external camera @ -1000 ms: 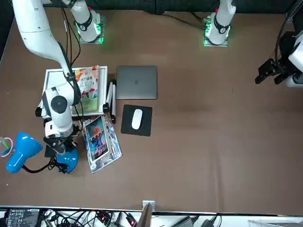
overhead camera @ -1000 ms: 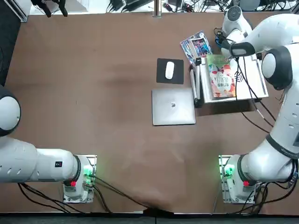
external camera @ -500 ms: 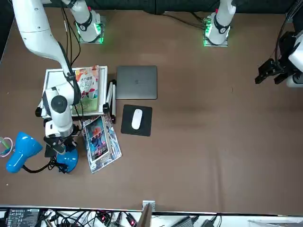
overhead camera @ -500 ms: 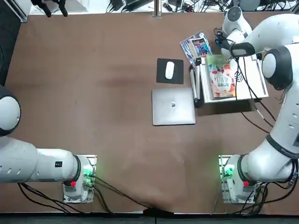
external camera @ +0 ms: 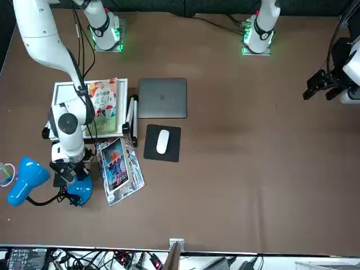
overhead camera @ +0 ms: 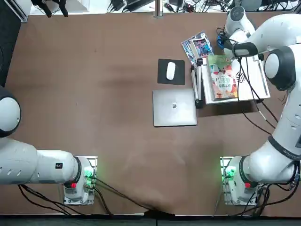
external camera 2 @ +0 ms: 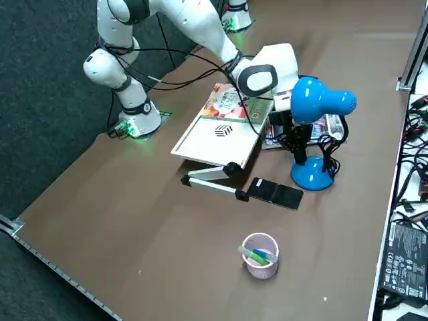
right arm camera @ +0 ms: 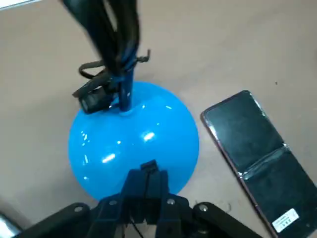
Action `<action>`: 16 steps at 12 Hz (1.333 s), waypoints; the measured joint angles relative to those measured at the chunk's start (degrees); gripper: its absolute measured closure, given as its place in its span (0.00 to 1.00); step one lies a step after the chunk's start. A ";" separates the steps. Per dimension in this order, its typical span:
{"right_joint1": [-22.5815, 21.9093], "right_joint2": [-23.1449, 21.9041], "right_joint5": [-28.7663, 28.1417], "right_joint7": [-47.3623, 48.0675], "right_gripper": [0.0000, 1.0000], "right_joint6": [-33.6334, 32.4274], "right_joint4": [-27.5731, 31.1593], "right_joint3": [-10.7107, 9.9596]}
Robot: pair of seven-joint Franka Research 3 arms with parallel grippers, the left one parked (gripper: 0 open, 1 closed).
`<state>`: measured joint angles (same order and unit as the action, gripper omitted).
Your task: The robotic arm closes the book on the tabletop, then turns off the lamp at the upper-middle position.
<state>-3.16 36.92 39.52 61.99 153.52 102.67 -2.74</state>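
Observation:
The book (overhead camera: 222, 77) lies closed, green cover up, on a white board (overhead camera: 254, 82) at the back right of the tabletop (overhead camera: 94, 94). Just beyond it stands the lamp, with its round blue base (external camera 2: 311, 175) and blue head (external camera 2: 322, 100) on a thin black stem. The robotic arm (overhead camera: 282, 70) reaches over the book. Its right gripper (right arm camera: 148, 171) is shut and points down at the blue base (right arm camera: 129, 136), with the fingertips at the base's near rim. In the front view the gripper (external camera: 66, 177) hangs right above the base (external camera: 80, 190). The top view hides most of the lamp behind the arm.
A black phone (external camera 2: 275, 193) lies beside the lamp base. Glossy leaflets (overhead camera: 197, 46), a white mouse (overhead camera: 170, 70) on its black pad and a grey laptop (overhead camera: 174, 108) lie left of the book. A pink cup (external camera 2: 259, 255) with pens stands near the right edge.
The wrist and gripper have shifted slightly toward the robot's right, over the lamp base. The book and lamp have not moved.

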 joint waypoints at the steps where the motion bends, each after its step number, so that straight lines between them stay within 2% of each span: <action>1: 0.53 -0.09 -0.01 0.00 0.99 0.28 0.16 0.25; 3: 2.15 -0.18 -0.02 0.04 0.99 0.46 0.28 1.74; 7: 6.55 -0.17 -0.02 0.05 0.99 0.45 0.59 6.51; 13: 6.86 0.38 -0.02 0.36 0.99 0.12 0.81 8.26; 15: 6.76 0.31 -0.02 0.63 0.99 -2.49 0.53 9.22; 16: 6.73 -0.23 -0.56 1.27 0.99 -7.85 -0.77 11.33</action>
<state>3.57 36.70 38.96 63.26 145.66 101.90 8.59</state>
